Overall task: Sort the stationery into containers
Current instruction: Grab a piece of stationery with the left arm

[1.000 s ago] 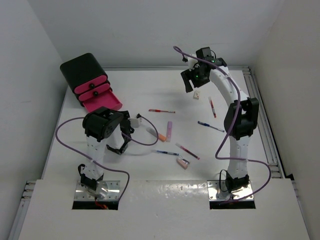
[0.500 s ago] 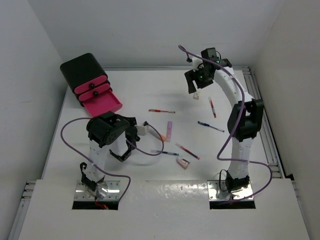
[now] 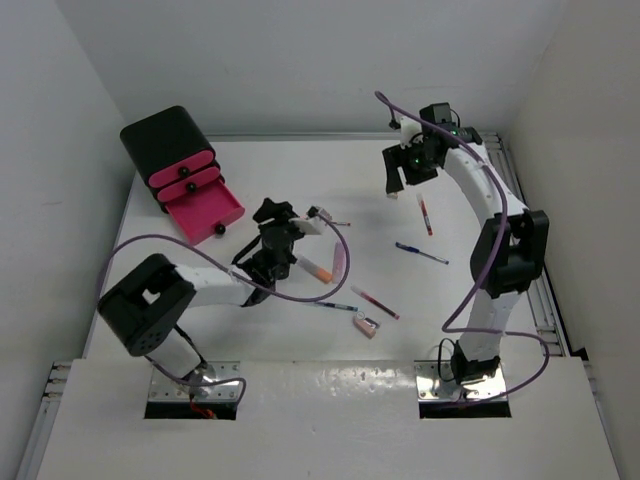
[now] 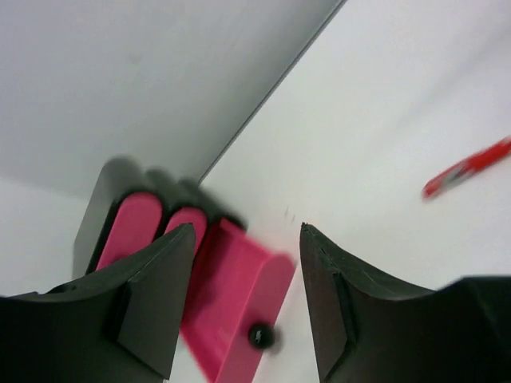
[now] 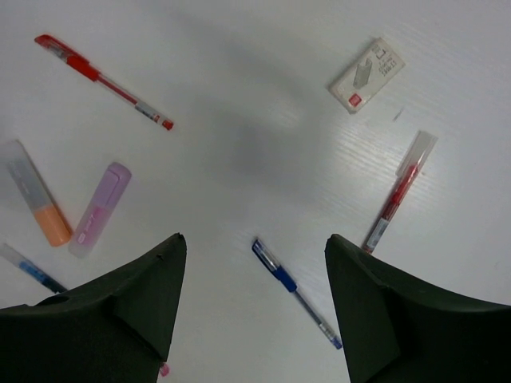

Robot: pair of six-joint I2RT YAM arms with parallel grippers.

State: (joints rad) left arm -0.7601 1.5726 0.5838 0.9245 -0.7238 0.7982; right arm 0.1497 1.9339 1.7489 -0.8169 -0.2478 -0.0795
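Note:
The black cabinet (image 3: 163,138) stands at the back left with pink drawers (image 3: 182,178); the bottom drawer (image 3: 205,210) is pulled out. In the left wrist view the open drawer (image 4: 239,291) and its knob (image 4: 260,336) lie ahead of my left gripper (image 4: 247,233), which is open and empty. My left gripper (image 3: 275,211) hovers mid-table, right of the drawer. My right gripper (image 3: 400,172) is open and empty, high over the back right. Below my right gripper (image 5: 254,241) lie a blue pen (image 5: 295,294), a red pen (image 5: 399,191), a white eraser (image 5: 366,75), another red pen (image 5: 104,81), a lilac marker (image 5: 100,209) and an orange-and-white marker (image 5: 36,203).
More items lie mid-table: a red pen (image 3: 375,302), a blue pen (image 3: 335,306) and a pinkish eraser (image 3: 367,325). A purple cable (image 3: 300,292) loops over the table by the left arm. White walls close in the back and sides.
My left arm has unfolded and reached forward, its gripper now mid-table facing the open drawer. My right gripper has shifted a little to the right.

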